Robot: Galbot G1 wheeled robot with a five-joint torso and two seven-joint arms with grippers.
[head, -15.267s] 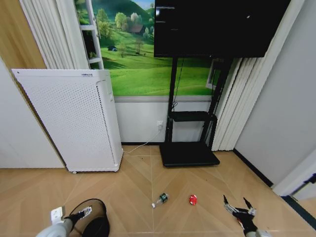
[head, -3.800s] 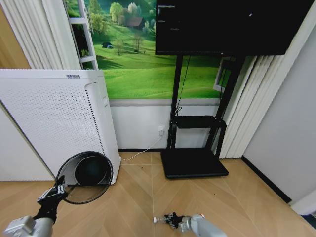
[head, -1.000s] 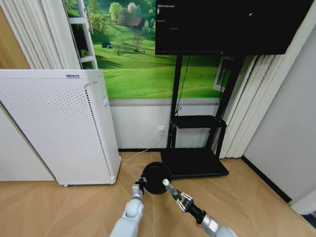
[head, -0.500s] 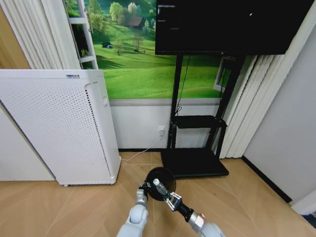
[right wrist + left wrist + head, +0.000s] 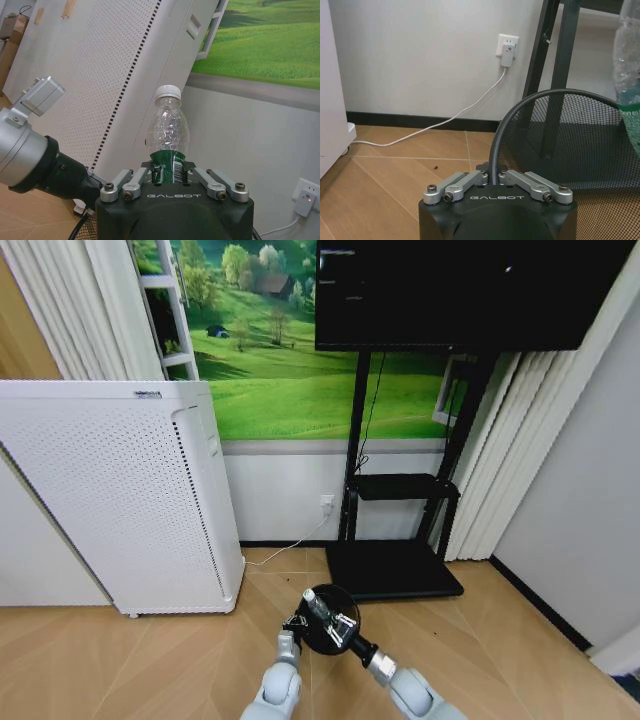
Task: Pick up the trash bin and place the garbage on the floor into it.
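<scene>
While left gripper point(image 5: 296, 623) clamps bin point(image 5: 326, 620) rim, right gripper point(image 5: 338, 631) holds bottle point(image 5: 318, 608) above.

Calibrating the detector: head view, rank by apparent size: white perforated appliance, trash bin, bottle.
1. White perforated appliance, by far the largest.
2. Trash bin, held by the left gripper.
3. Bottle, in the right gripper.

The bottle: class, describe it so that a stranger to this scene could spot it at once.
Below the TV stand, the left gripper holds a black mesh bin by its rim. Over the bin, the right gripper grips the bottle: clear crinkled plastic, white cap, green label.
</scene>
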